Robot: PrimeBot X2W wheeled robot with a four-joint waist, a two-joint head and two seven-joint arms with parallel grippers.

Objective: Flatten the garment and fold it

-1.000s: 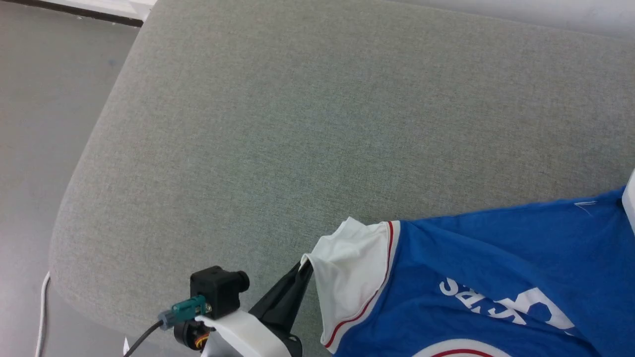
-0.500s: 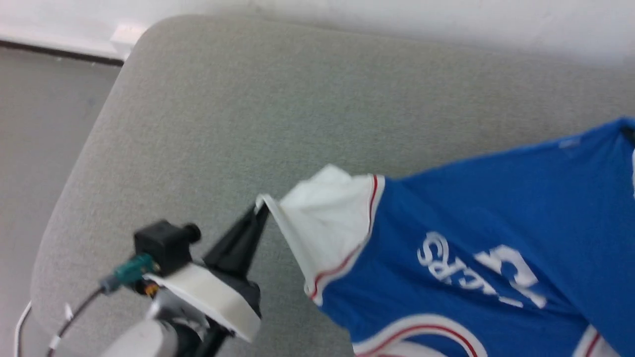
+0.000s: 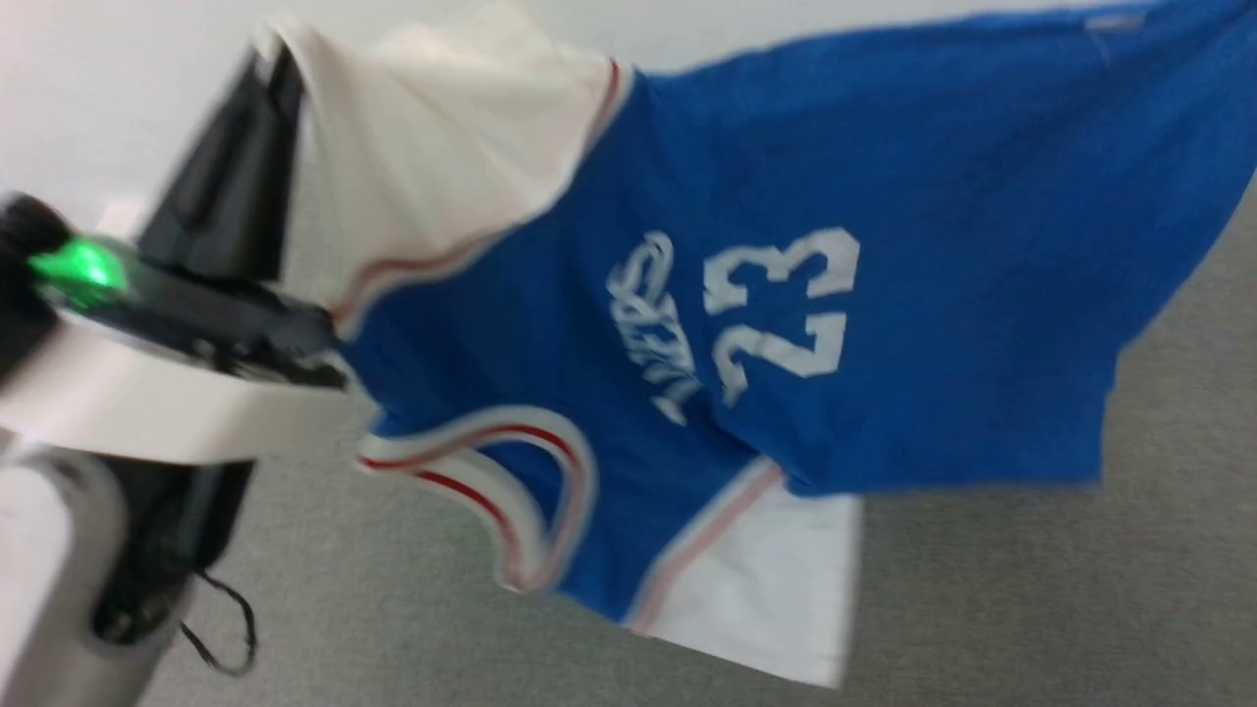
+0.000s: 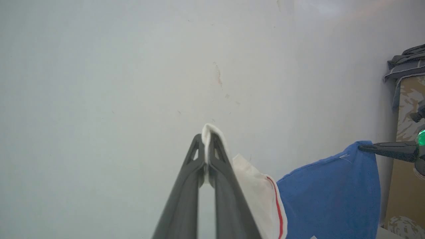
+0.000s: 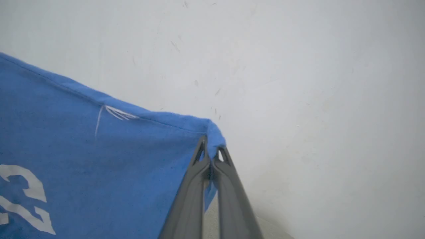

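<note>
Here the shirt (image 3: 884,324) hangs in the air above the grey cushion (image 3: 1080,609), stretched between both arms: left gripper (image 4: 207,137) pinched tight on the white sleeve edge, right gripper (image 5: 211,149) on a blue hem corner, likely so gravity pulls it flat.

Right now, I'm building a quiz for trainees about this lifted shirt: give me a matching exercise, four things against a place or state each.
Things:
1. left gripper
2. right gripper
3. number 23
4. grey cushion

Places or states:
A. shut on the blue corner
B. shut on the edge of the white sleeve
C. below the lifted garment
D. white print on blue cloth

Pairs: 1-B, 2-A, 3-D, 4-C.
</note>
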